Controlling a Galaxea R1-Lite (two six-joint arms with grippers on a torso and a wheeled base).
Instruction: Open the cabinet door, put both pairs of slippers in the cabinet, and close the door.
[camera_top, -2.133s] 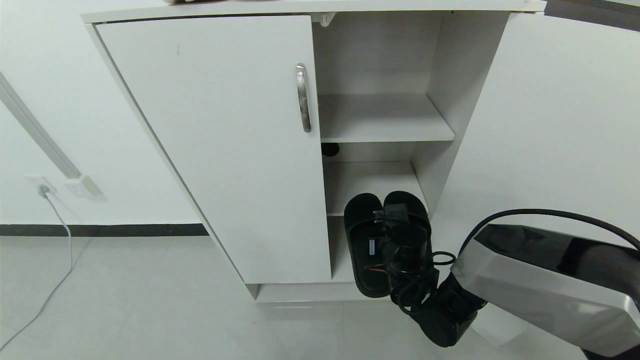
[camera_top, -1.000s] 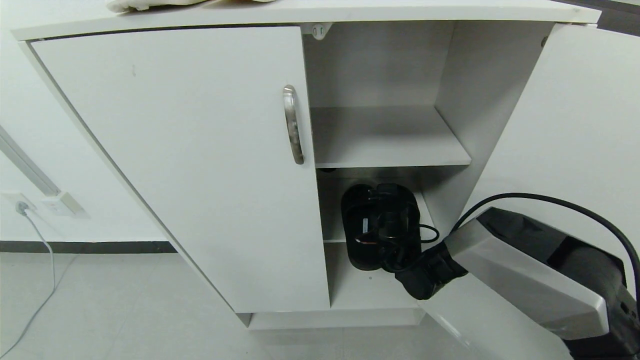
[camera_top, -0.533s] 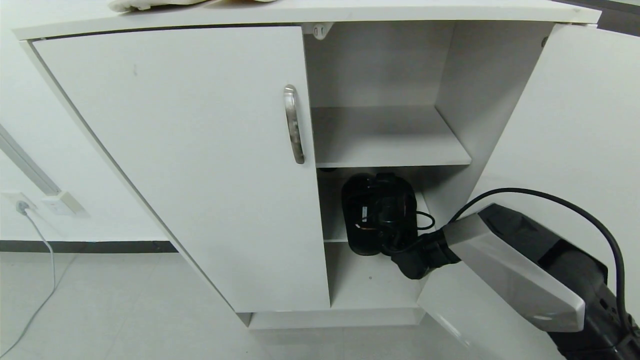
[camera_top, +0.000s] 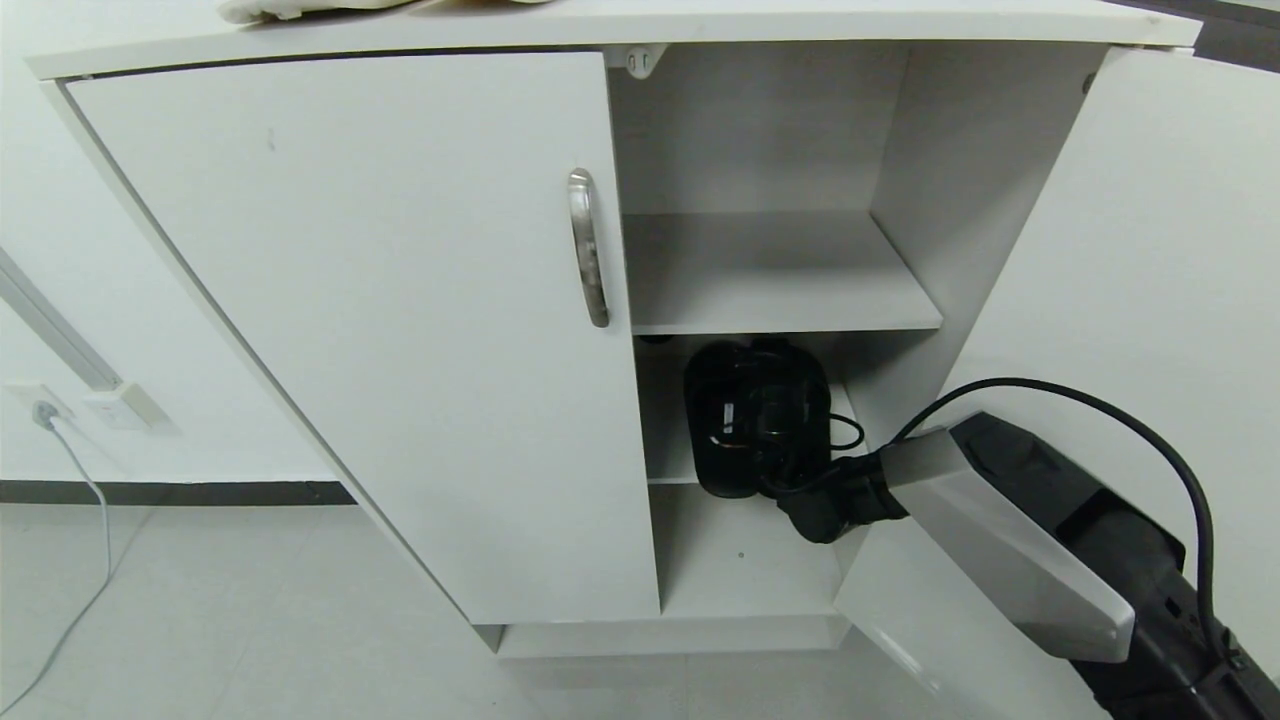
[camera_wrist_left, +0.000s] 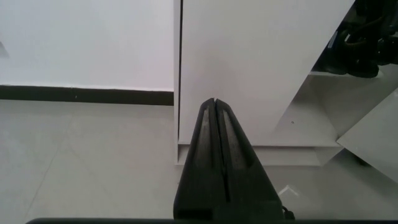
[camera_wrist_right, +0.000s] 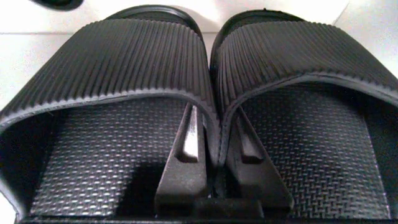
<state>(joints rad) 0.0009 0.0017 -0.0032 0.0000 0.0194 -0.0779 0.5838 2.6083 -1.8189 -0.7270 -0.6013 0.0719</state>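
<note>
While my right gripper (camera_wrist_right: 216, 121) clamps black slippers (camera_top: 755, 425) by adjoining inner sidewalls, pair sits over middle shelf (camera_top: 668, 450) front edge, toes pointing inward, straight ahead of gripper; left gripper (camera_wrist_left: 214, 112) fingers together, well apart.

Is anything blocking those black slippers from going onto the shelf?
Nothing visible does. The right door stands open, and the black slippers, pinched by the right gripper, are partly over the middle shelf. A small dark object sits at its back, off to one side.

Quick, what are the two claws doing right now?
Left gripper: closed, empty.
Right gripper: closed on the slippers.
</note>
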